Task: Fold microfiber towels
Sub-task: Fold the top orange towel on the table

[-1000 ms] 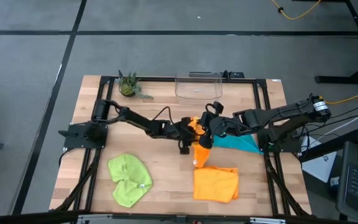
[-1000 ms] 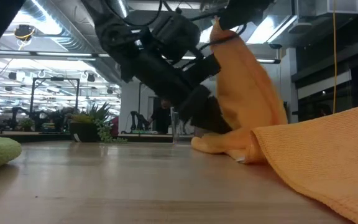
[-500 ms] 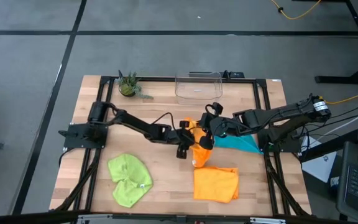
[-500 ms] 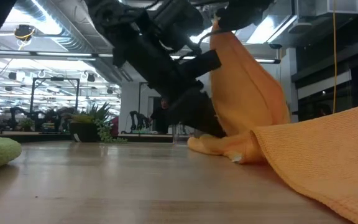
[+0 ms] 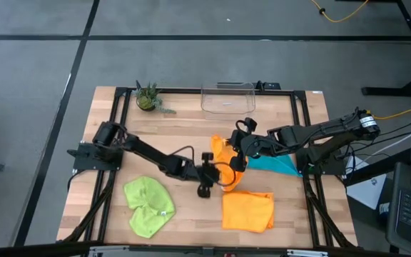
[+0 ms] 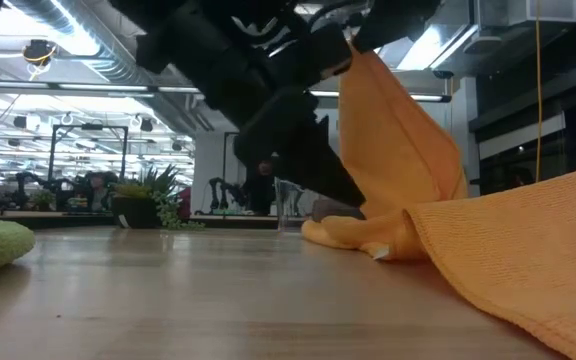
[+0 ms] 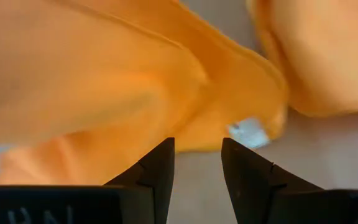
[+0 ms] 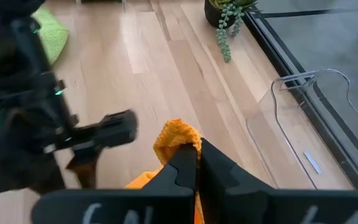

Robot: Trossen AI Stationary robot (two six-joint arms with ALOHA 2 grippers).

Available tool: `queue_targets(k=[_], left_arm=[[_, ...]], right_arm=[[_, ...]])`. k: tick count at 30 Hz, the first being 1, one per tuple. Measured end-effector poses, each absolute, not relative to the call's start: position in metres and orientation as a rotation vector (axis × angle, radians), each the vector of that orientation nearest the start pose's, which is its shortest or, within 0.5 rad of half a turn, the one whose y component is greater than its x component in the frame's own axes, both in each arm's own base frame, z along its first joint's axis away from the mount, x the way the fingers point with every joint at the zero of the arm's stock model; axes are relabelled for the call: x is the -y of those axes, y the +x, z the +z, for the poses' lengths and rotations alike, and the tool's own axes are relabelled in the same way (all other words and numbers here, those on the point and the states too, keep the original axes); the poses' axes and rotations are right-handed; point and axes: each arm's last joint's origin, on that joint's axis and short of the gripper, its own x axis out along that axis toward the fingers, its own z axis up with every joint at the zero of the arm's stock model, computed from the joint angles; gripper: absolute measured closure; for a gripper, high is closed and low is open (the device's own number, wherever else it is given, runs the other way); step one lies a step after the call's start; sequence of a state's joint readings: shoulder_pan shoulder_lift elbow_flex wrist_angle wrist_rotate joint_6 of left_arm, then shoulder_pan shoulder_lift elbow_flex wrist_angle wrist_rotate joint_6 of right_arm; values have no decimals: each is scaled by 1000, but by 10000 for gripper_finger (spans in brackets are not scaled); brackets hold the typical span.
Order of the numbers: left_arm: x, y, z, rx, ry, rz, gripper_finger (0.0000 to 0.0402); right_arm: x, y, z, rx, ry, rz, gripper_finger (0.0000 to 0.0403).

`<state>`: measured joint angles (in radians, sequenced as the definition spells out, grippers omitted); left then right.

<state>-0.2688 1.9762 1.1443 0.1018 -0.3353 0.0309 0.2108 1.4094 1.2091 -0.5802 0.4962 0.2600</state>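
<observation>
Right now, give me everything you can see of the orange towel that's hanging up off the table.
The lifted orange towel is plain, soft, fuzzy-looking cloth with a small white tag near its lower hem. The right tool is shut on one upper corner, so it hangs in a draped peak, its lower end bunched on the wooden table mid-table. The left tool stands open just short of that lower edge.

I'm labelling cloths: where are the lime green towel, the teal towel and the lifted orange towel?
lime green towel [image 5: 148, 207], high view, its middle.
teal towel [image 5: 275, 165], high view, exposed part.
lifted orange towel [image 6: 393, 160], low view, hanging middle.
</observation>
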Motion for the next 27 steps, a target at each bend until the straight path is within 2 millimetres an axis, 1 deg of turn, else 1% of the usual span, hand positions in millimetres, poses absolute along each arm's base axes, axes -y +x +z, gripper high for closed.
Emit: queue_targets(k=[2,4,8,9,12,16,22,27], left_arm=[[107,396,139,-640,238,37,276],[111,400,137,-592,224,30,276],[106,405,121,-593,226,75,276],[104,406,119,-588,227,88,276],[100,411,124,-533,202,98,276],[97,412,123,-537,191,76,276],[97,415,128,-487,172,43,276],[93,417,129,-467,152,31,276]], right_arm=[[-48,292,309,-689,-25,-366,399],[-48,292,309,-689,-25,-366,399],[-48,292,309,-684,-24,-368,399],[-48,292,309,-685,-24,-368,399],[-48,293,309,-684,-24,-368,399],[-48,293,309,-684,-24,-369,399],[-48,293,309,-684,-25,-368,399],[-48,293,309,-684,-24,-369,399]])
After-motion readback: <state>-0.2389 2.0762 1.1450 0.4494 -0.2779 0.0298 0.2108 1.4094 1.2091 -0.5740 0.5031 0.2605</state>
